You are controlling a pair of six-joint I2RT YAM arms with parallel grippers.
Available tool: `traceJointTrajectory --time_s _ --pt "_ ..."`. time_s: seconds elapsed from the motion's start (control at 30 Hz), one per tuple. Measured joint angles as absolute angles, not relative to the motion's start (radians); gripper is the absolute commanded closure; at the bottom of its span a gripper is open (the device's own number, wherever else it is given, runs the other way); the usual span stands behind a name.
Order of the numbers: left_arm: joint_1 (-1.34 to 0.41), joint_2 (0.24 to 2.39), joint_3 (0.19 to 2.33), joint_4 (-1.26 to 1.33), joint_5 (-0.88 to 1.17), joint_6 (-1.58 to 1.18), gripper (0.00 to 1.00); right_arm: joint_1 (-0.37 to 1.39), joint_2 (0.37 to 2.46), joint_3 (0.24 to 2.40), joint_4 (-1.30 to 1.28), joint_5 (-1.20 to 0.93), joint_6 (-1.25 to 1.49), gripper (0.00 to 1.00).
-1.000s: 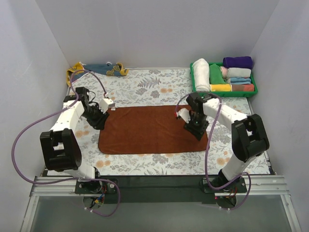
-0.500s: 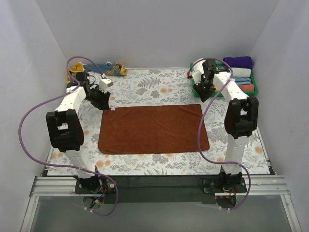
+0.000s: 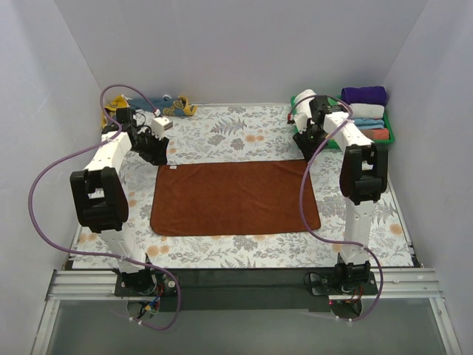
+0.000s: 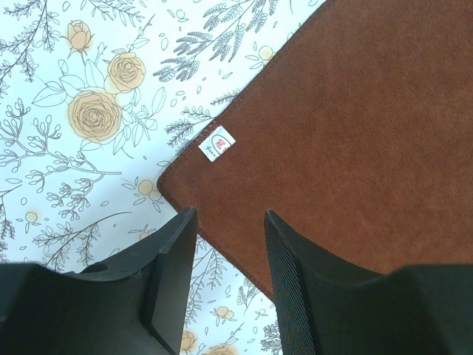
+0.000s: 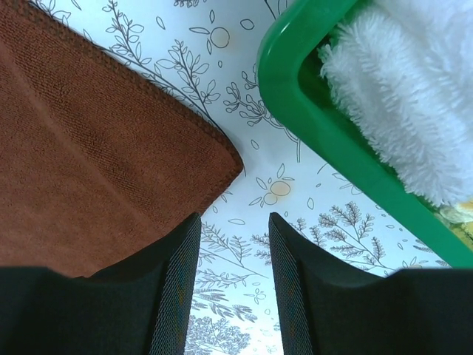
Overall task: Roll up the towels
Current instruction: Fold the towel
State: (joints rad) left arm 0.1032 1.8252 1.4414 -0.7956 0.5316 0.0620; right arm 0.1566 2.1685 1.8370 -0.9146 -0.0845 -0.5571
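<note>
A rust-brown towel (image 3: 235,198), 1 of 2, lies flat and unrolled in the middle of a floral table (image 3: 244,133). The left gripper (image 4: 229,222) hovers over the towel's far left corner, near a small white label (image 4: 216,143), its jaws partly apart and empty. The right gripper (image 5: 233,222) hovers at the far right corner beside a green tray (image 5: 295,111), its jaws likewise partly apart and empty. A mustard-yellow towel (image 3: 179,109) lies crumpled against the back wall on the left.

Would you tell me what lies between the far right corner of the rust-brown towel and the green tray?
Only bare floral tablecloth; the right wrist view shows that strip between the rust-brown towel and the green tray.
</note>
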Motion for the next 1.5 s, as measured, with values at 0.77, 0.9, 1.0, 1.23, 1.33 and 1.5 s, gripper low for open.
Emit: traceJointTrajectory --time_s 0.77,0.9,1.0,1.23,1.33,1.5 --pt "0.106 1.843 1.451 -0.768 0.508 0.043 0.6 0.137 2.273 1.87 -0.875 -0.203 -0.55 0.99" --pt "0.117 1.933 1.513 -0.773 0.509 0.041 0.61 0.137 2.273 1.867 -0.871 -0.213 -0.551 0.99" --pt "0.126 2.015 1.561 -0.778 0.508 0.037 0.67 0.137 2.271 1.864 -0.87 -0.214 -0.555 0.99" --pt "0.133 2.151 1.663 -0.796 0.5 0.049 0.7 0.137 2.256 1.851 -0.865 -0.22 -0.557 0.99" --pt "0.133 2.163 1.668 -0.803 0.491 0.065 0.68 0.137 2.247 1.851 -0.865 -0.226 -0.558 0.99" --pt "0.133 2.17 1.662 -0.81 0.485 0.09 0.66 0.137 2.24 1.851 -0.866 -0.232 -0.558 0.99"
